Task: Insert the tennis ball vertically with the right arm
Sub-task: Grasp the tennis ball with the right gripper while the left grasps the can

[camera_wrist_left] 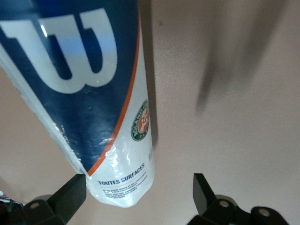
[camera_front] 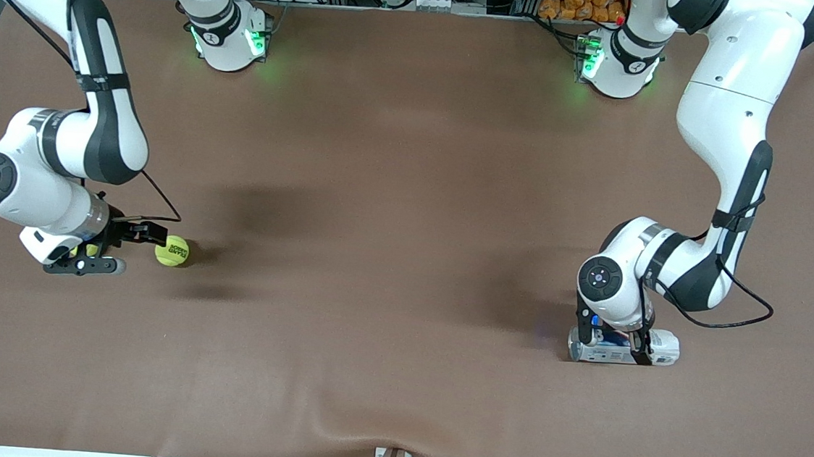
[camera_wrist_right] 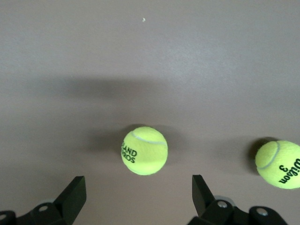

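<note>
A yellow-green tennis ball [camera_front: 172, 251] [camera_wrist_right: 144, 150] lies on the brown table toward the right arm's end. My right gripper [camera_front: 122, 246] [camera_wrist_right: 138, 187] hangs well above the table, open, with the ball below its fingertips and nothing between them. A second tennis ball [camera_wrist_right: 278, 164] lies close by, mostly hidden under that hand in the front view. A blue and white ball can [camera_front: 663, 347] [camera_wrist_left: 93, 93] lies on its side toward the left arm's end. My left gripper [camera_front: 612, 339] [camera_wrist_left: 140, 187] is low over it, open, its fingers astride the can's white end.
The brown cloth [camera_front: 405, 257] covers the table and has a ripple at the edge nearest the front camera. Both arm bases [camera_front: 229, 36] stand along the edge farthest from that camera.
</note>
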